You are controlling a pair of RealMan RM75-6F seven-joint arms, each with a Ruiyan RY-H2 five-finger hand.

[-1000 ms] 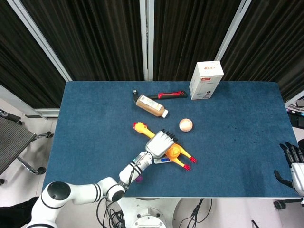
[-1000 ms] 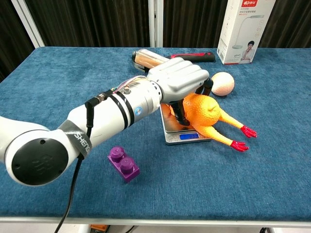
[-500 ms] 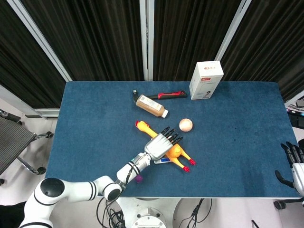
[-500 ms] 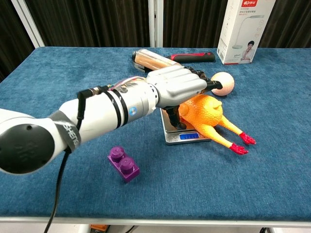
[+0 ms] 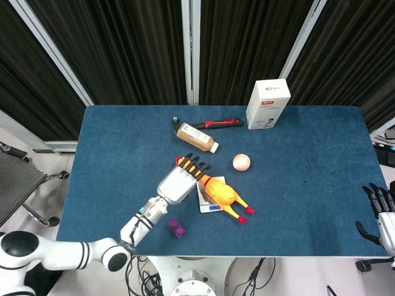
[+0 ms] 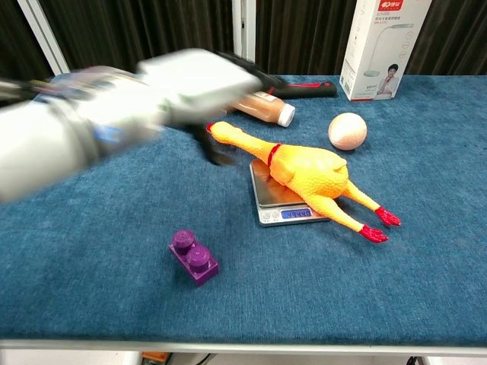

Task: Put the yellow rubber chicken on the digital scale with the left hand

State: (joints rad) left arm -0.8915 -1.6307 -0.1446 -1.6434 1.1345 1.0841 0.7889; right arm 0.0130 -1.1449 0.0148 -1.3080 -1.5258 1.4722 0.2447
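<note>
The yellow rubber chicken [image 6: 308, 172] lies across the small silver digital scale [image 6: 274, 208], head toward the left and red feet off the right side; it also shows in the head view as the chicken [image 5: 221, 193] on the scale [image 5: 205, 203]. My left hand [image 6: 194, 80] is raised up and to the left of the chicken, blurred with motion, fingers spread and holding nothing; in the head view the left hand [image 5: 179, 182] hovers beside the chicken's head. My right hand [image 5: 382, 216] hangs at the table's right edge with its fingers spread, away from everything.
A purple toy brick [image 6: 193, 256] sits near the front edge. A peach ball [image 6: 347, 131], a brown bottle [image 6: 262, 108] on its side, a red-handled tool [image 6: 308, 88] and a white box [image 6: 382, 47] stand behind the scale.
My left hand has let go of the chicken and pulled back up and to the left. The chicken now lies uncovered on the scale.
</note>
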